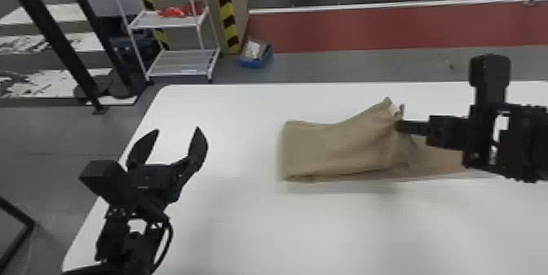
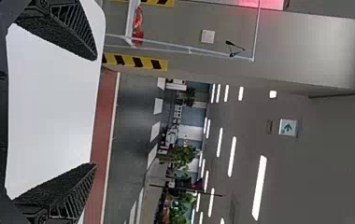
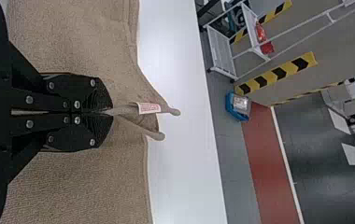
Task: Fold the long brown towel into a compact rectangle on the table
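While gripping a bunched, raised edge of the brown towel [image 1: 326, 147] in the closed right gripper [image 3: 111, 112], hold the left gripper [image 1: 177, 129] open and empty over the left side of the table [image 1: 244, 221]. See the towel on the table's right half, apparently partly doubled; judge the folding as underway, well short of compact. Need to lay the raised part down, fold again and flatten. Beyond the table, find a blue bin [image 1: 252, 64] holding pale contents [image 1: 253, 49], and a white rack [image 1: 181, 62] bearing red items [image 1: 173, 12].
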Action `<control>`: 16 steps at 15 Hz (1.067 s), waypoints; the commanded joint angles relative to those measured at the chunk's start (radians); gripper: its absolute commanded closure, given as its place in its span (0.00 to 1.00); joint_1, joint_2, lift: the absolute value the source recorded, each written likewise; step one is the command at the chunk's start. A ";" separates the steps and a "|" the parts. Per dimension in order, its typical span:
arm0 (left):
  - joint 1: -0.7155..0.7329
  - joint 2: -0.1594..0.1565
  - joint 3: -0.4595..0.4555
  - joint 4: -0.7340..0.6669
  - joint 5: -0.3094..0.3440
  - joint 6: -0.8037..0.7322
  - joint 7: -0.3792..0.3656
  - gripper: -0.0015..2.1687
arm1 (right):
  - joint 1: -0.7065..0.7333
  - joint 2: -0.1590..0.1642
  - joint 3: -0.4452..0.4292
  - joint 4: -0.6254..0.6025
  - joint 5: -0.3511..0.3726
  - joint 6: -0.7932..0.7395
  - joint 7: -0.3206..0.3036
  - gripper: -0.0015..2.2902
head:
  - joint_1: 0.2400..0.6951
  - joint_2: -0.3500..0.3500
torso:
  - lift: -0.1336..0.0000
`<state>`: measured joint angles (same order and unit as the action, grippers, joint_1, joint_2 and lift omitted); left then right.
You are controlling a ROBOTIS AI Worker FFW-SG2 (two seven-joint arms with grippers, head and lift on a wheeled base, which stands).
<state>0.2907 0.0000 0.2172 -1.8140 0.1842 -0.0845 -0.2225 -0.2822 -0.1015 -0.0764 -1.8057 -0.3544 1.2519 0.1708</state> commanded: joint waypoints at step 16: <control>-0.004 -0.003 0.005 0.038 0.001 -0.054 -0.006 0.03 | 0.008 -0.138 -0.194 0.022 -0.104 0.018 0.002 0.53 | 1.00 0.55 | 0.08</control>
<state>0.2888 0.0000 0.2298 -1.7766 0.1881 -0.1387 -0.2286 -0.2554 -0.2321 -0.2823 -1.8503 -0.4680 1.3215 0.1715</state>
